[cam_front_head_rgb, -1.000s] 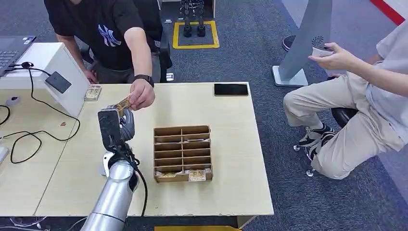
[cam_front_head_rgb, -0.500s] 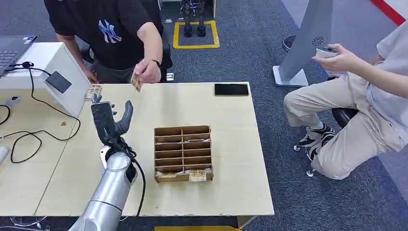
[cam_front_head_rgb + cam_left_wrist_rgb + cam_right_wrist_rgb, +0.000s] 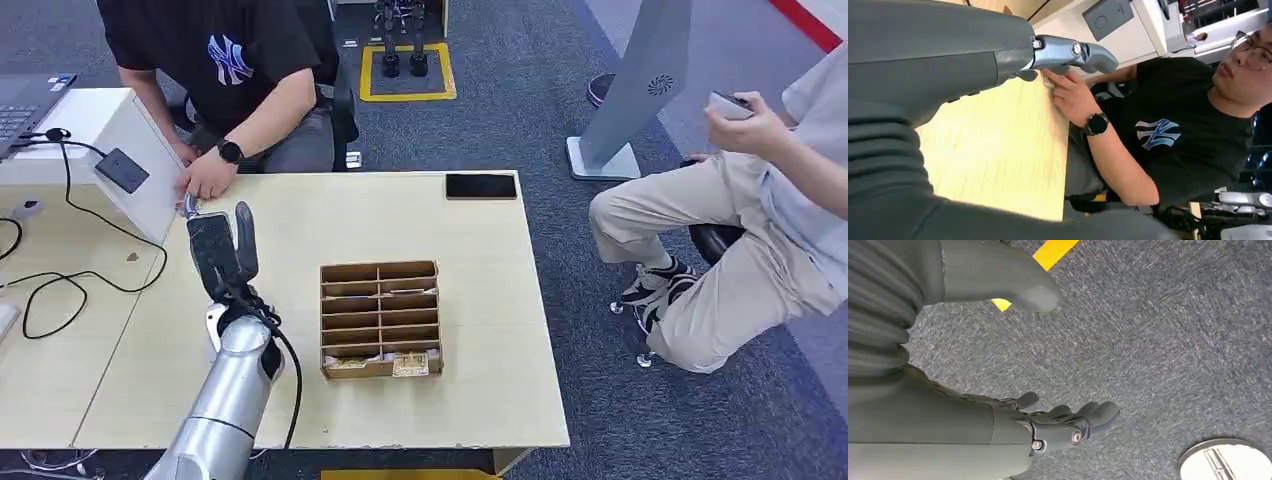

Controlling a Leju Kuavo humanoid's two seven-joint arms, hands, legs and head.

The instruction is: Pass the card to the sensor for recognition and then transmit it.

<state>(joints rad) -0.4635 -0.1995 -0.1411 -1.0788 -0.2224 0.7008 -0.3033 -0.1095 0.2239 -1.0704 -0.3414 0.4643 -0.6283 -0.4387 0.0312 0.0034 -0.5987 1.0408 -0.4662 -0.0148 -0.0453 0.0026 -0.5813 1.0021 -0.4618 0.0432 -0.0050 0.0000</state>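
My left hand [image 3: 222,255] is raised over the left part of the wooden table [image 3: 480,300], fingers apart and holding nothing. Just beyond it a person in a black shirt rests a hand [image 3: 207,180] on the table beside the white box [image 3: 100,130], which carries the dark card sensor [image 3: 121,170]. In the left wrist view that person's hand [image 3: 1070,97] presses on a card [image 3: 1049,83] close to my fingertips [image 3: 1083,51]. My right hand [image 3: 1063,425] hangs over grey carpet, empty, with its fingers loosely apart.
A brown slotted organizer [image 3: 380,318] stands mid-table with cards [image 3: 409,364] in its front row. A black phone [image 3: 481,186] lies at the far edge. Cables [image 3: 60,290] and a laptop [image 3: 25,100] sit at the left. A seated person [image 3: 760,200] is at the right.
The person took the card from my left hand, lifted it, then brought it down by the white box. My left hand shifted slightly left and is empty.
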